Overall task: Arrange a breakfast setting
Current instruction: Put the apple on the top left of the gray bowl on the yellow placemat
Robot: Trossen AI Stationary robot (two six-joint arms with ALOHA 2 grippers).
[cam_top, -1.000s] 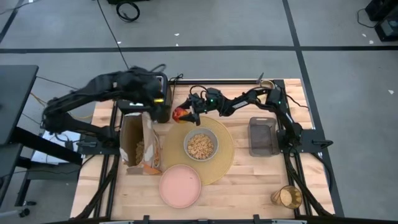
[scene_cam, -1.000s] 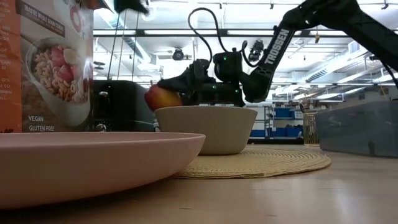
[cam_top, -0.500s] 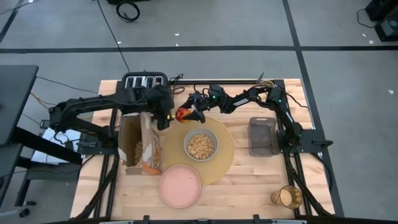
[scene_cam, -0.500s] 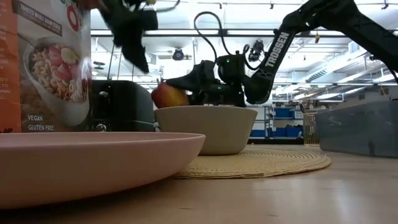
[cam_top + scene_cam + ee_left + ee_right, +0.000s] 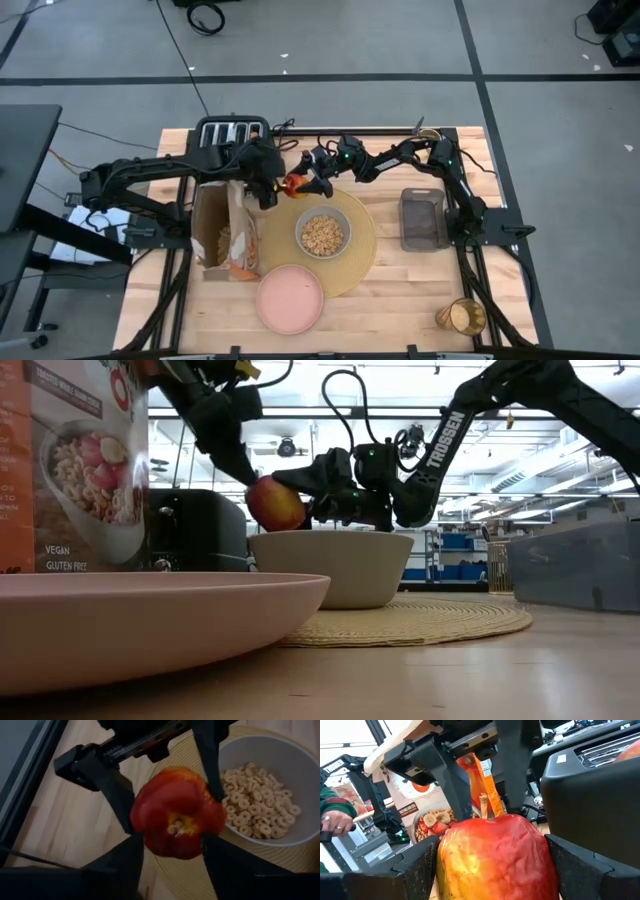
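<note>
Red apple (image 5: 293, 183) (between both claws) above the wooden table (image 5: 400, 290).

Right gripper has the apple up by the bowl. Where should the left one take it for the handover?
Take the apple across its widest middle, on the two sides the right gripper leaves bare, with the left gripper coming from the toaster side. It is round, so an off-centre pinch would likely slip.

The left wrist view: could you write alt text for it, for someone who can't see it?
A red apple fills the middle of the picture, with the left gripper's two dark fingers at its sides and the right gripper's fingers reaching around it from the far side. Beyond it, a bowl of cereal rings sits on a woven placemat.
</note>
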